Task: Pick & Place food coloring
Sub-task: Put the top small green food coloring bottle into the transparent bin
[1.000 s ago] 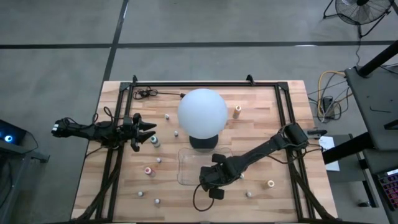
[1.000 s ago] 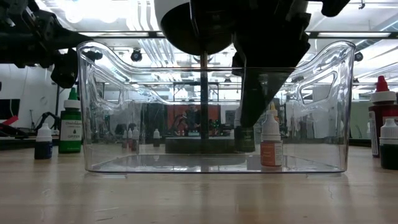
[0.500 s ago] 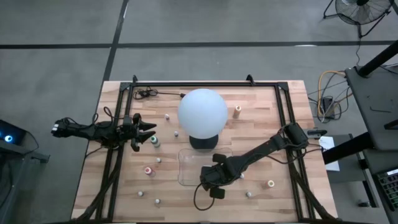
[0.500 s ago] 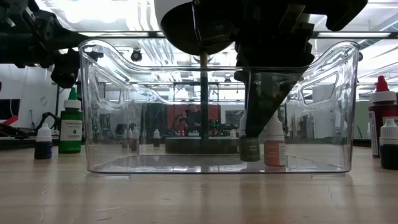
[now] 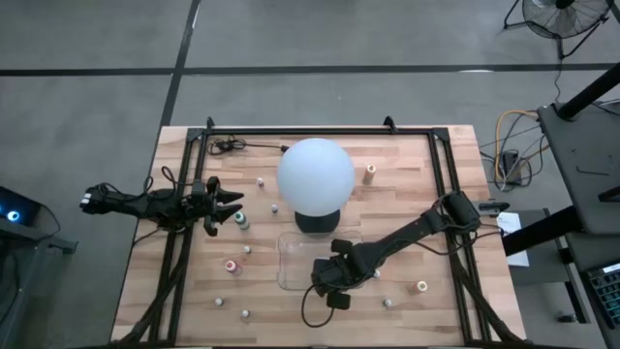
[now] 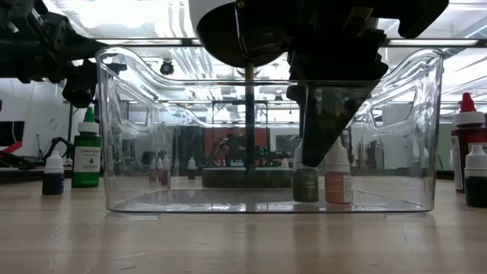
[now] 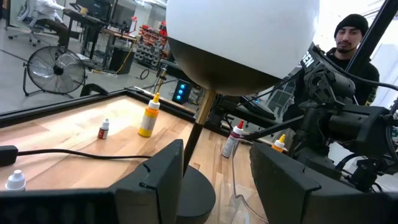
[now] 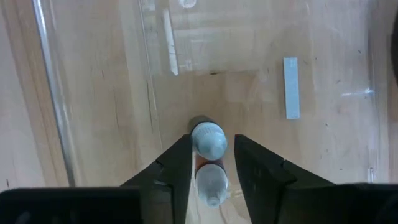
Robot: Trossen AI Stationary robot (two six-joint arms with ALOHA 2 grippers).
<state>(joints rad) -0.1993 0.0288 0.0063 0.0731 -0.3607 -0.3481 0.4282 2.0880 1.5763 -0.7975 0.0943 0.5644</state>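
My right gripper (image 6: 306, 171) low inside clear tray (image 6: 122, 129), centre-right of low frame. Dark bottle (image 6: 306, 183) stands upright on tray floor just beside orange-labelled bottle (image 6: 337, 179). In right wrist frame, white cap (image 8: 208, 138) sits between my fingers (image 8: 177, 168), slim gaps either side: jaws parted, grip let go, I judge. To finish well: open wider, lift straight up, avoid brushing either cap. My left gripper (image 5: 225, 206) waits mid-left of high frame, jaws partly open, empty, near teal bottle (image 5: 240, 220).

Two bottles (image 6: 321, 173) stand side by side inside the tray (image 6: 152, 152).
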